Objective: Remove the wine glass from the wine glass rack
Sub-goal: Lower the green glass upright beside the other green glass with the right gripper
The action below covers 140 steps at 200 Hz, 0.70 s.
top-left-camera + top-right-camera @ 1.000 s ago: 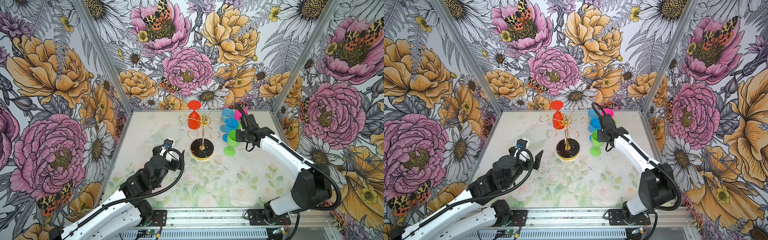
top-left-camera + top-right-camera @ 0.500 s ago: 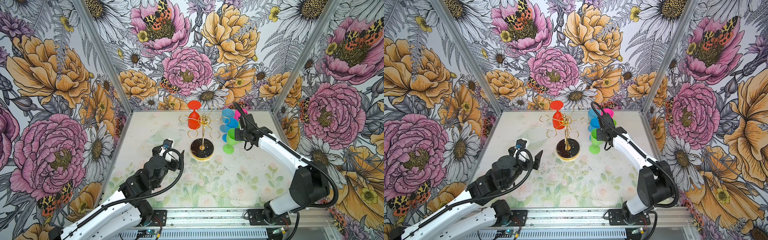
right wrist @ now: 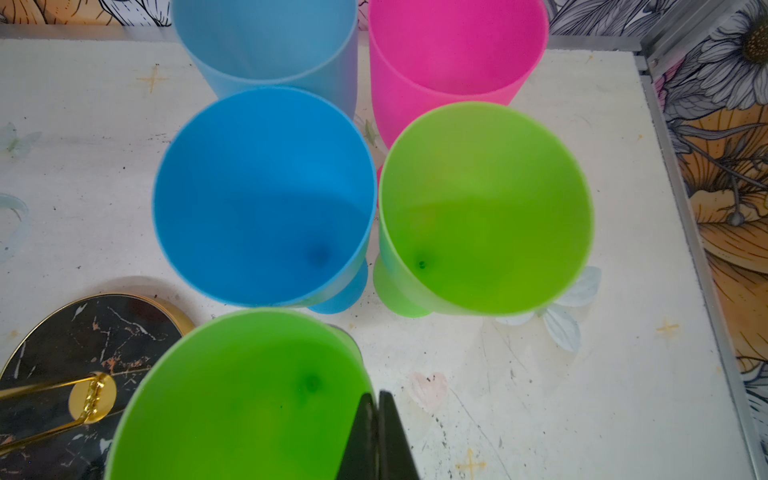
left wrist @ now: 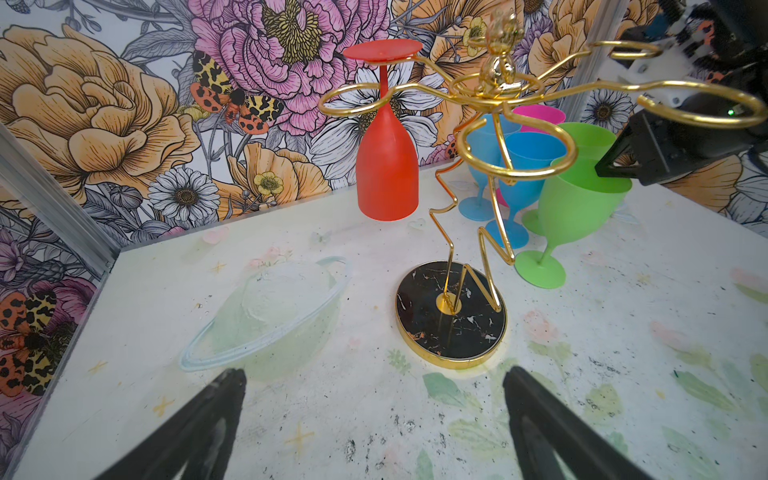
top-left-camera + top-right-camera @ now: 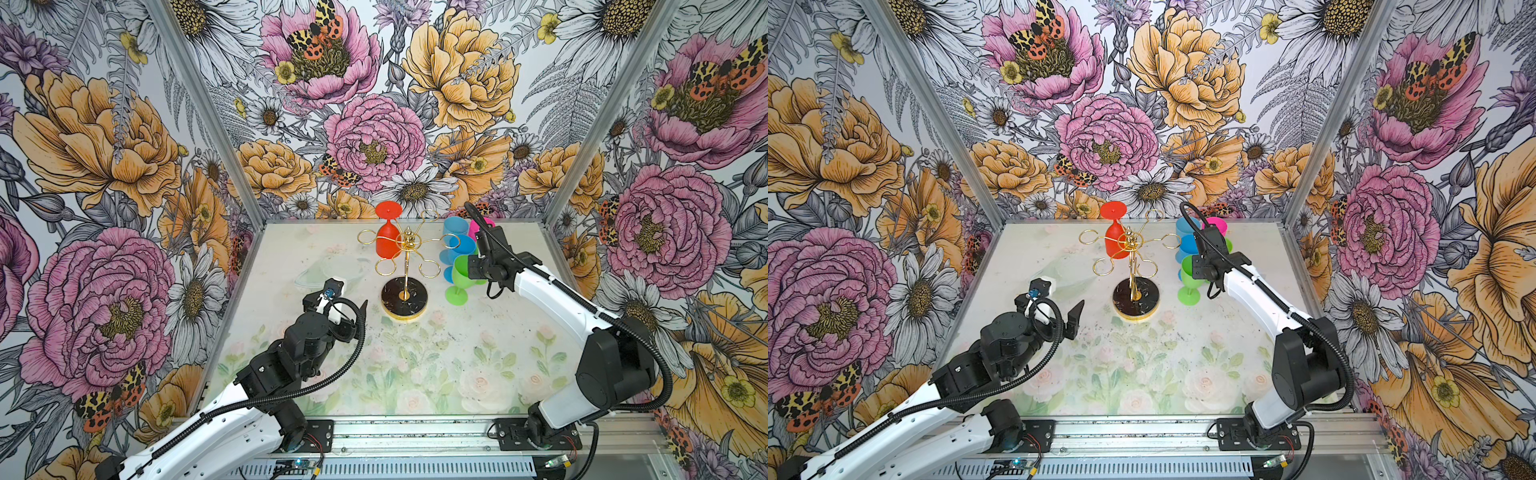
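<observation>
Pinching green glass (image 3: 232,395) rim (right-wrist view): right tool (image 3: 376,397) | left tool (image 4: 374,371) spread, empty

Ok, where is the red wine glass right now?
In both top views the red wine glass hangs upside down from a far-left loop of the wine glass rack, left of its pole.

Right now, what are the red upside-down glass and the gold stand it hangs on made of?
The red wine glass looks like plastic: solid colour, matte, not see-through. The wine glass rack looks like thin metal wire, shiny gold that catches light. Its round base looks like black marble with pale veins, gold-rimmed, though maybe printed.
</observation>
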{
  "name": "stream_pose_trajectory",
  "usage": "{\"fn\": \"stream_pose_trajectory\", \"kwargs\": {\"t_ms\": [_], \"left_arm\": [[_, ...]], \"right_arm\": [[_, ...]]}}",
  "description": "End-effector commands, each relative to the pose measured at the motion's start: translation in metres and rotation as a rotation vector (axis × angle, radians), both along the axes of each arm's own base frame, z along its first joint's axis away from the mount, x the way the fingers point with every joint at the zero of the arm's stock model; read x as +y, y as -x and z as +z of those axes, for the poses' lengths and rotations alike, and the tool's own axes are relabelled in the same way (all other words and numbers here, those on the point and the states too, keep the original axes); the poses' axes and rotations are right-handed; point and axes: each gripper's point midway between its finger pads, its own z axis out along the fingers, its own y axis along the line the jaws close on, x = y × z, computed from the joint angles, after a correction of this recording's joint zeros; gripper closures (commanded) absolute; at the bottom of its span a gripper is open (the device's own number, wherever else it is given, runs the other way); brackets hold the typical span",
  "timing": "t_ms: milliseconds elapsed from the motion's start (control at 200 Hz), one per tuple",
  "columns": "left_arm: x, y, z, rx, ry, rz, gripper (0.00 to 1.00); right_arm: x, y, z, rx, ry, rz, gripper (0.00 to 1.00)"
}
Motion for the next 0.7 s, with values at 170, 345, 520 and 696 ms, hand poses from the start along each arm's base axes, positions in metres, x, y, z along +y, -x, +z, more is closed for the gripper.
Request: {"fn": "stream_pose_trajectory", "kwargs": {"t_ms": [170, 345, 520, 696], "left_arm": [[0.0002, 0.0011, -0.0053, 0.009, 0.001, -0.011, 0.01], [0.0002, 0.0016, -0.0051, 0.008, 0.002, -0.012, 0.01], [-0.0006, 0.0017, -0.0054, 0.009, 0.000, -0.015, 0.01], [-0.0008, 0.0019, -0.0052, 0.008, 0.000, -0.017, 0.01]], "right_arm": [[0.0056, -0.0026, 0.0100, -0.015, -0.037, 0.021, 0.95], [0.0057, 0.0006, 0.0130, -0.014, -0.045, 0.025, 0.94], [0.0052, 0.0024, 0.0095, 0.002, -0.039, 0.024, 0.94], [0.0062, 0.0034, 0.0096, 0.010, -0.045, 0.029, 0.87]]}}
